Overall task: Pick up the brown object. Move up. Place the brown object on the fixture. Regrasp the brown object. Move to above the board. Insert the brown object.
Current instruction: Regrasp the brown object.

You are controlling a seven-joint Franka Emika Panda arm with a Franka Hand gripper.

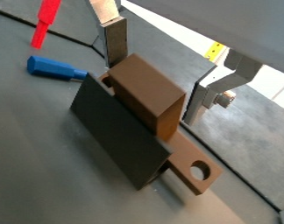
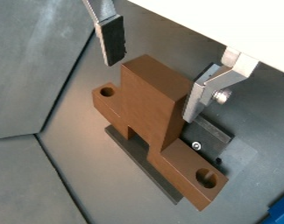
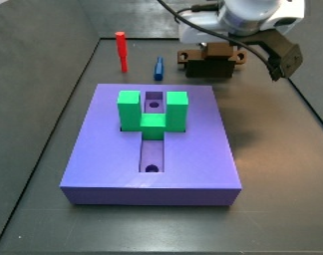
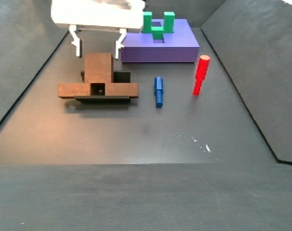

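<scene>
The brown object (image 1: 151,87) (image 2: 156,109) is a light-brown bar with a round hole at each end and a raised block in the middle. It rests across the dark fixture (image 1: 115,136) (image 2: 210,138). My gripper (image 1: 156,83) (image 2: 154,74) is open and straddles the raised block, one silver finger (image 2: 111,42) standing clear of it and the other close beside it. Both side views show the gripper (image 3: 212,48) (image 4: 98,43) just above the brown object (image 3: 211,60) (image 4: 98,79). The lavender board (image 3: 151,149) (image 4: 163,47) carries a green U-shaped block (image 3: 151,108) (image 4: 160,24).
A red peg (image 3: 122,50) (image 4: 200,74) (image 1: 44,22) stands upright and a blue peg (image 3: 161,68) (image 4: 159,90) (image 1: 53,67) lies on the dark floor between the fixture and the side wall. Raised dark walls border the work area.
</scene>
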